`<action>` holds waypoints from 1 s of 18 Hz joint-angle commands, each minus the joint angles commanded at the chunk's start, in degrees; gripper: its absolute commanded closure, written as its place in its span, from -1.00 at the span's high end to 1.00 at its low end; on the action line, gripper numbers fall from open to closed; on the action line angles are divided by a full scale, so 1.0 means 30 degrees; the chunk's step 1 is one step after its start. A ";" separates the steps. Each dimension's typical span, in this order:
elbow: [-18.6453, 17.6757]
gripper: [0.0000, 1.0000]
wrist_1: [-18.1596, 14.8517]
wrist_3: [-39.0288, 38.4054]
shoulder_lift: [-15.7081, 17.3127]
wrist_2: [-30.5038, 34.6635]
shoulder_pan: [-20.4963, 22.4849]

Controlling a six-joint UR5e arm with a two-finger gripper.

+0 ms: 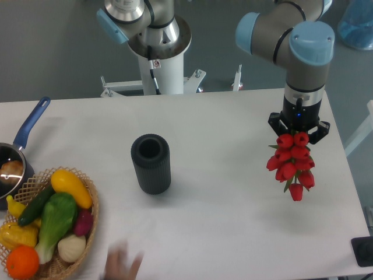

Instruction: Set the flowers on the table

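Observation:
A bunch of red flowers (291,163) with green leaves hangs from my gripper (298,133) at the right side of the white table (221,192). The blooms point down and toward the front, above the table top. My gripper is shut on the flowers' stems, which are hidden under the black fingers. A dark ribbed cylindrical vase (151,163) stands upright and empty at the table's middle left, well apart from the gripper.
A wicker basket (87,233) of vegetables and fruit sits at the front left corner. A blue-handled pot (17,157) is at the left edge. A blurred hand (121,263) shows at the front edge. A black object (363,251) is at the front right.

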 joint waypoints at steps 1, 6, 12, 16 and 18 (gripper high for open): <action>0.0000 -0.95 0.0000 0.0000 0.0000 0.0000 0.0000; 0.0000 -0.92 0.0029 -0.0059 -0.0058 -0.0029 -0.0058; -0.0146 -0.92 0.0117 -0.0176 -0.1052 -0.0059 -0.1170; -0.0848 -0.63 0.0263 -0.0146 -0.1610 -0.0059 -0.1757; -0.1112 0.56 0.0263 -0.0088 -0.1815 -0.0059 -0.1903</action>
